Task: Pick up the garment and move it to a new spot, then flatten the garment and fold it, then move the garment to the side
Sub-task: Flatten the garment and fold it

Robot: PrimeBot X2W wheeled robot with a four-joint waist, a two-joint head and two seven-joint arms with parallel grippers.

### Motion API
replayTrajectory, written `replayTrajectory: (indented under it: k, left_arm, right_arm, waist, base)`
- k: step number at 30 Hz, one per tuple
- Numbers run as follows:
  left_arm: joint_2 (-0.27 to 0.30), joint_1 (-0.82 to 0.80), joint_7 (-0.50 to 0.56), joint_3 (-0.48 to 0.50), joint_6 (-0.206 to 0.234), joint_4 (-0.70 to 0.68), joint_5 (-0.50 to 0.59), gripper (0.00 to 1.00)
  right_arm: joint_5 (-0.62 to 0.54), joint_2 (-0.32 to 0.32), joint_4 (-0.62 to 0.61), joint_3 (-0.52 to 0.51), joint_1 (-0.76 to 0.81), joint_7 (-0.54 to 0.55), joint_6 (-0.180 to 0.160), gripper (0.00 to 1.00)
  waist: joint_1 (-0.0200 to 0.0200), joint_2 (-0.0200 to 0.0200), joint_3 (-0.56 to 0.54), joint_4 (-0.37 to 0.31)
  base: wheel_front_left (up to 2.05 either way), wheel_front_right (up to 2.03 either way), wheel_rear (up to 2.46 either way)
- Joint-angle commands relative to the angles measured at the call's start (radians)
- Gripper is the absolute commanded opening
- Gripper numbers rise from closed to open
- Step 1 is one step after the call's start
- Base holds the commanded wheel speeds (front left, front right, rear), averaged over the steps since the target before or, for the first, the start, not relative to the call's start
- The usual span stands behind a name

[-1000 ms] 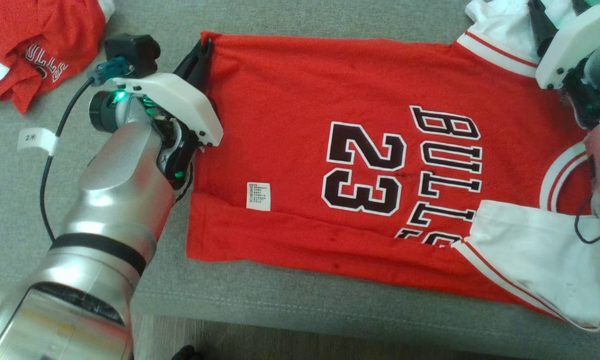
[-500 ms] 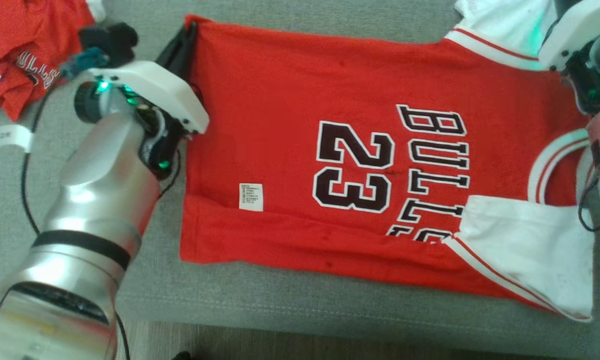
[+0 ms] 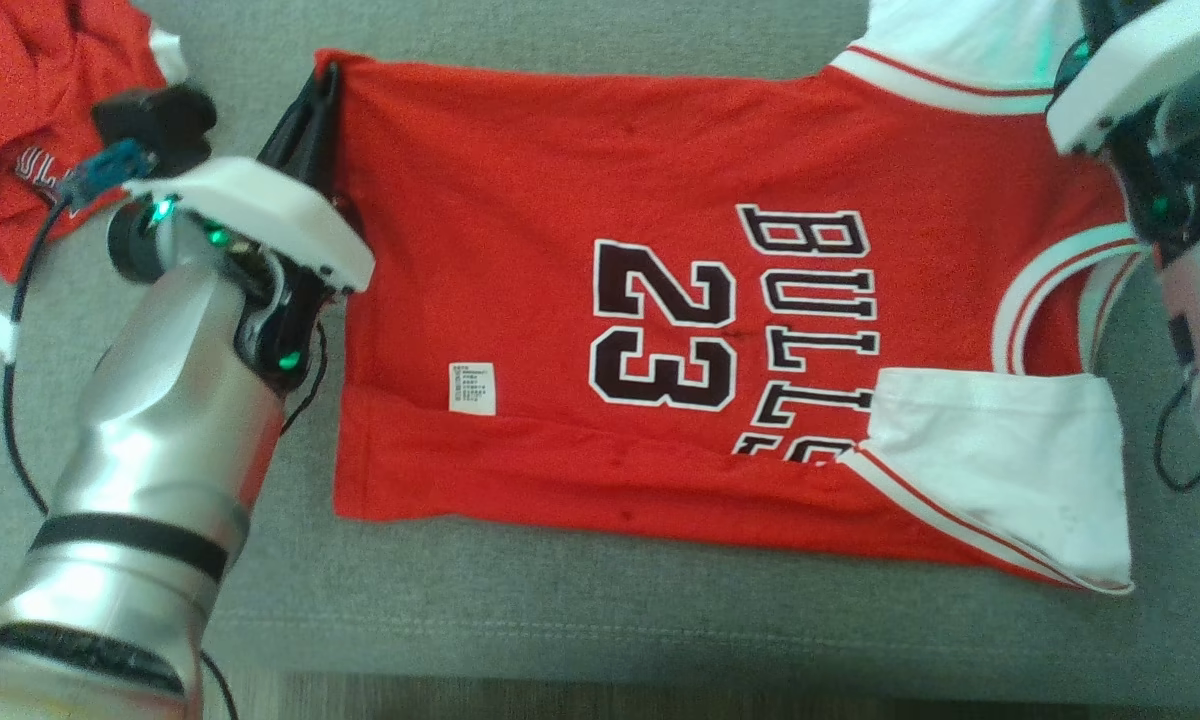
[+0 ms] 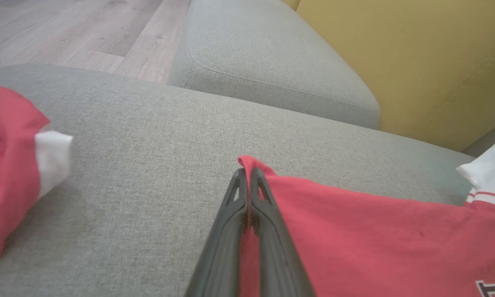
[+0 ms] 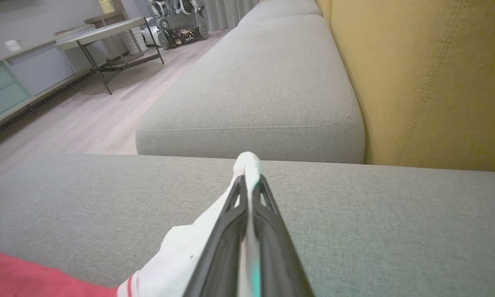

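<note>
the garment (image 3: pixel 520 200) is lying spread on the grey cushion (image 3: pixel 560 620), stretched between the two grippers, so the folding step is judged under way. the left gripper (image 4: pixel 248 175) is pinching the red hem corner (image 4: pixel 252 163) at its fingertips and the right gripper (image 5: pixel 249 181) the white sleeve (image 5: pixel 247 160) — next they are probably needing to lift evenly together.

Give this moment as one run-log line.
left gripper: shut on jersey, far hem corner | right gripper: shut on its white sleeve | jersey: flat on grey cushion
</note>
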Motion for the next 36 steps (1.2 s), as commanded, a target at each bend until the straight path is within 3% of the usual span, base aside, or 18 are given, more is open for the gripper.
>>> replayTrajectory:
  k: [1, 7, 13, 24, 34, 36]
  left_arm:
    - [0.056, 0.002, -0.012, 0.050, 0.001, -0.047, 0.009, 0.00]
    - [0.089, 0.093, -0.012, 0.104, 0.001, -0.149, 0.029, 0.00]
    - [0.111, 0.191, -0.012, 0.149, 0.011, -0.254, 0.038, 0.00]
    - [0.168, 0.404, 0.016, 0.174, 0.056, -0.453, 0.003, 0.00]
    - [0.194, 0.546, 0.074, 0.176, 0.109, -0.572, -0.029, 0.00]
    - [0.191, 0.567, 0.085, 0.174, 0.119, -0.573, -0.036, 0.53]
  right_arm:
    - [0.019, -0.020, -0.077, 0.015, 0.045, -0.014, -0.001, 0.00]
    - [0.037, -0.067, -0.291, 0.005, 0.221, -0.001, -0.001, 0.00]
    - [0.021, -0.054, -0.515, -0.085, 0.448, 0.036, -0.001, 0.00]
    - [-0.040, 0.095, -0.894, -0.262, 0.866, 0.194, -0.001, 0.00]
    - [-0.088, 0.194, -0.998, -0.333, 1.035, 0.260, -0.001, 0.00]
    - [-0.104, 0.202, -0.990, -0.336, 1.051, 0.273, -0.001, 0.00]
  waist:
    - [0.0000, 0.0000, -0.016, -0.014]
    - [0.0000, 0.0000, -0.046, -0.043]
    - [0.0000, 0.0000, -0.066, -0.062]
    - [0.0000, 0.0000, -0.089, -0.088]
    - [0.0000, 0.0000, -0.089, -0.091]
    - [0.0000, 0.0000, -0.089, -0.093]
  base:
    - [0.00, 0.00, 0.00]
    - [0.00, 0.00, 0.00]
    - [0.00, 0.00, 0.00]
    - [0.00, 0.00, 0.00]
    - [0.00, 0.00, 0.00]
    - [0.00, 0.00, 0.00]
